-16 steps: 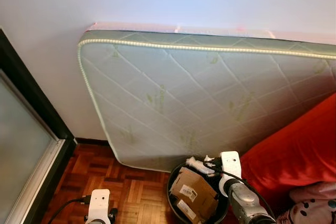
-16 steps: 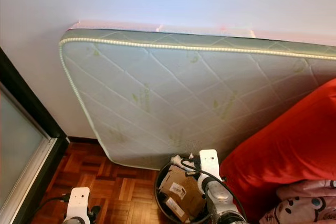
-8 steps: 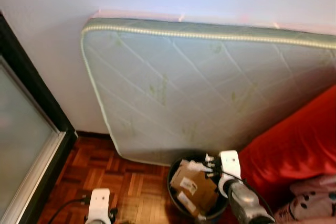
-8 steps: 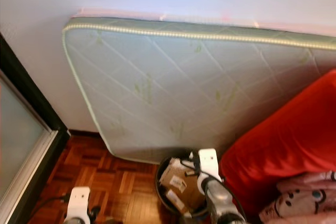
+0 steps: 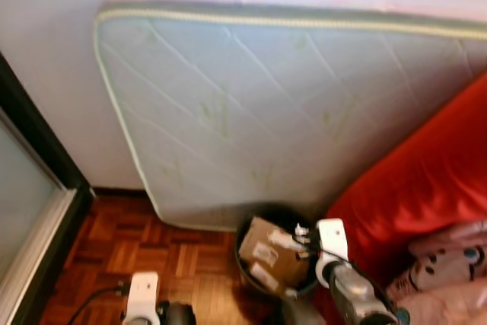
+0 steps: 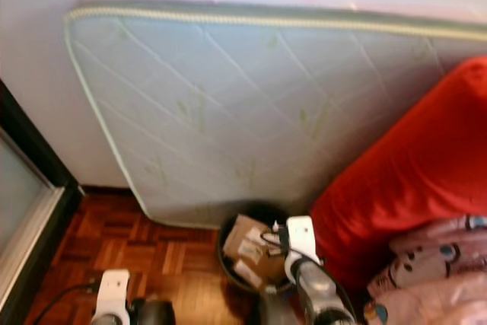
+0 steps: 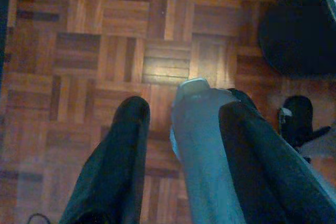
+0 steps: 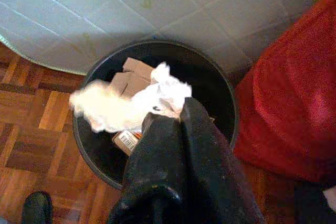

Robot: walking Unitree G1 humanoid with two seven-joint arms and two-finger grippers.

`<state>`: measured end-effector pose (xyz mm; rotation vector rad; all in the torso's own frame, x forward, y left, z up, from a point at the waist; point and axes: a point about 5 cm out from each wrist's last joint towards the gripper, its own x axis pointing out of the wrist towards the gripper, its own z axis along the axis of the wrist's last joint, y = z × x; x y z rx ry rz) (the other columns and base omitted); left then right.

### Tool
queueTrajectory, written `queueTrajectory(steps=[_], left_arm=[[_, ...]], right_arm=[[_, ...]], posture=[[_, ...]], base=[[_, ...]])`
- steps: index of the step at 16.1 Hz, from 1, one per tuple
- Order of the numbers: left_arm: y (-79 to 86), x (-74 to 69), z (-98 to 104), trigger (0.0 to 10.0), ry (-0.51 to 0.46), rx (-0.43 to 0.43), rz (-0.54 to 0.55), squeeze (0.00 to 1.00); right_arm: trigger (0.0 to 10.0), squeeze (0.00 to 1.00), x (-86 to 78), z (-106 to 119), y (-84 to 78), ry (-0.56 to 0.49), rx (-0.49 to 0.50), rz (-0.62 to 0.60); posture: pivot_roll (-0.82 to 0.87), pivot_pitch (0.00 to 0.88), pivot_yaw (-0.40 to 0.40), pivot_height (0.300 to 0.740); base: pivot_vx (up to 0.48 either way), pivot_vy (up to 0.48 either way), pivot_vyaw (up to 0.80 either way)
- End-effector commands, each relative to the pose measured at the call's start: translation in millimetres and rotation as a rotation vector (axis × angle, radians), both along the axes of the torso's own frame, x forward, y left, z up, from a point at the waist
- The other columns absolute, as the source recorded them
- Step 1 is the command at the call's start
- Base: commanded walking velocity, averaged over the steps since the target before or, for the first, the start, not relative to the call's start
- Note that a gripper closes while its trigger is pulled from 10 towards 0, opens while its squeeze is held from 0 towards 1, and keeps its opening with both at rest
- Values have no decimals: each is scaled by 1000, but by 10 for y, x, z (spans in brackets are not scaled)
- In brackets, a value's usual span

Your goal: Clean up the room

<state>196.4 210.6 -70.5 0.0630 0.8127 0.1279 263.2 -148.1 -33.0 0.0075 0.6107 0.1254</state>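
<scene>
Over the black bin (image 8: 220,103), the right gripper (image 8: 178,109) is pinching a crumpled white tissue (image 8: 131,103) between its closed fingers, the wad hanging above the cardboard boxes (image 5: 270,260) inside. Beside it, a pale quilted mattress (image 5: 266,104) is leaning against the wall and a red cushion (image 5: 411,188) is pressing close. Lower down, the left gripper (image 7: 181,116) is hanging over the parquet floor (image 7: 94,40), its fingers spread in front of a grey robot leg (image 7: 202,145).

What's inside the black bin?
The black bin holds brown cardboard boxes. Above it, the right end effector holds crumpled white paper, hiding the boxes beneath; the bottom can't be seen.
</scene>
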Motion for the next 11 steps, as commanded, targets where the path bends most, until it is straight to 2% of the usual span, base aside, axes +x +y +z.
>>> queueTrajectory(steps=[1,8,11], left_arm=[[-22,-86,-54,10000,36,-12,0,0],[-19,-88,-56,10000,40,-12,0,0],[-22,-81,-52,10000,36,-13,-1,0]], right_arm=[[10000,0,-23,-17,-6,8,13,-6],[10000,0,-20,-16,42,11,30,26],[10000,0,49,40,98,-9,25,64]], posture=[[-63,88,-65,632],[-63,88,-65,632],[-58,96,-67,632]], base=[[0,0,0],[0,0,0],[0,0,0]])
